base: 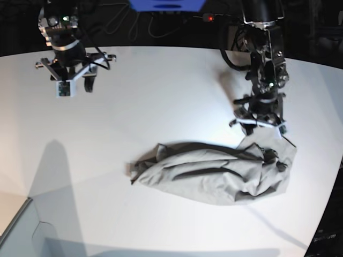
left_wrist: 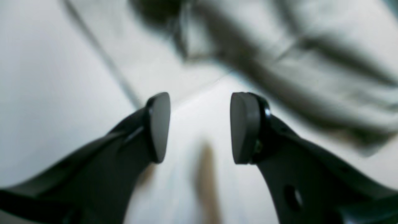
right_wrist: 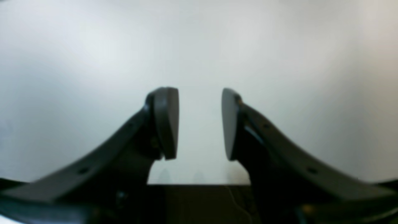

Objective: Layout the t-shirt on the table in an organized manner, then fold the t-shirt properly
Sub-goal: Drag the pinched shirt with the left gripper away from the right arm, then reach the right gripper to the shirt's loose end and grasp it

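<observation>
t-shirt: crumpled heap on the desk, at 5 o'clock
left fingers: spread apart, holding nothing
right fingers: spread apart, holding nothing

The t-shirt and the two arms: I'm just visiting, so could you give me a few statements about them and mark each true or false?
1. The t-shirt lies crumpled on the table. True.
2. The left gripper is clamped on the shirt. False: its fingers stand apart with nothing between them.
3. The right gripper is open over bare table. True.
4. The shirt is neatly folded. False: it is a wrinkled heap.
</observation>
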`<state>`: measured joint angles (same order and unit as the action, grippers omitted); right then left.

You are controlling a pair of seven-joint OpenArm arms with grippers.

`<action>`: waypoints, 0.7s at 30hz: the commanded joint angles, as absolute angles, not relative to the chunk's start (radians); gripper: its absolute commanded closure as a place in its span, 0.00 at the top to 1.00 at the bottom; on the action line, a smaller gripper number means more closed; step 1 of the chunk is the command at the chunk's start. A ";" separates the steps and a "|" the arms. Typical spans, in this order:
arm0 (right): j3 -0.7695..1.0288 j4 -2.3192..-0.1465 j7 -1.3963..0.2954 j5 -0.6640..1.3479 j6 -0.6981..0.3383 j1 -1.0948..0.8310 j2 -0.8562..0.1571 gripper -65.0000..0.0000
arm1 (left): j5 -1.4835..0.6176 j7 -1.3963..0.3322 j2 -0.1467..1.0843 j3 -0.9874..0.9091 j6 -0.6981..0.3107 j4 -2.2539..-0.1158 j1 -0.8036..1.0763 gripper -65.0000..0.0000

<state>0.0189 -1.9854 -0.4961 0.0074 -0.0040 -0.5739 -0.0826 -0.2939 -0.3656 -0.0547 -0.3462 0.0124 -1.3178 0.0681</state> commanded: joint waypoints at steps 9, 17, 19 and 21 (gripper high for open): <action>0.002 -1.986 -0.484 0.004 -0.005 -0.576 -0.090 0.37 | -0.300 -0.346 -0.053 -0.536 0.001 -1.153 -0.019 0.46; 0.002 -1.986 -0.484 0.004 -0.005 -0.576 -0.091 0.37 | -0.300 -0.346 -0.058 -0.530 -0.002 -1.017 -0.134 0.45; 0.002 -1.986 -0.484 0.004 -0.005 -0.576 -0.091 0.37 | -0.300 -0.346 -0.058 -0.529 -0.004 -0.980 -0.157 0.38; 0.004 -1.986 -0.484 0.002 -0.005 -0.576 -0.091 0.37 | -0.300 -0.346 -0.058 -0.529 -0.004 -0.955 -0.171 0.20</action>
<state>0.0006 -1.9705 -0.5045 0.0051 -0.0044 -0.5743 -0.0860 -0.3000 -0.2897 -0.0494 -0.5316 -0.0143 -0.9600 -0.1703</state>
